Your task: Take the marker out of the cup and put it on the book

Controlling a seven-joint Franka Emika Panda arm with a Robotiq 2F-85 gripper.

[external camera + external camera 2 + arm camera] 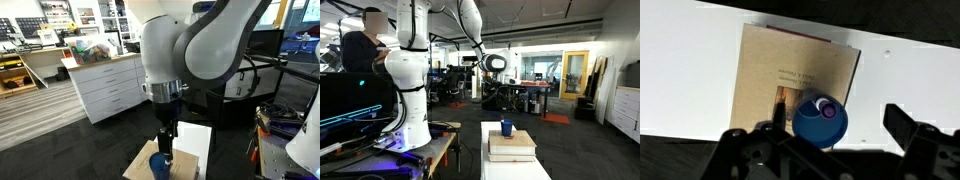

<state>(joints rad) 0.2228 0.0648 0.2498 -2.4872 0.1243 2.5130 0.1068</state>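
Inside the cup [812,130], the marker [826,109] stands with its purple end showing at the rim. The cup sits on a tan book [780,70], at the book's lower right corner in the wrist view. The white board [195,140] lies flat under the book in an exterior view. Above the cup hangs the gripper [836,128], its fingers spread wide and holding nothing.
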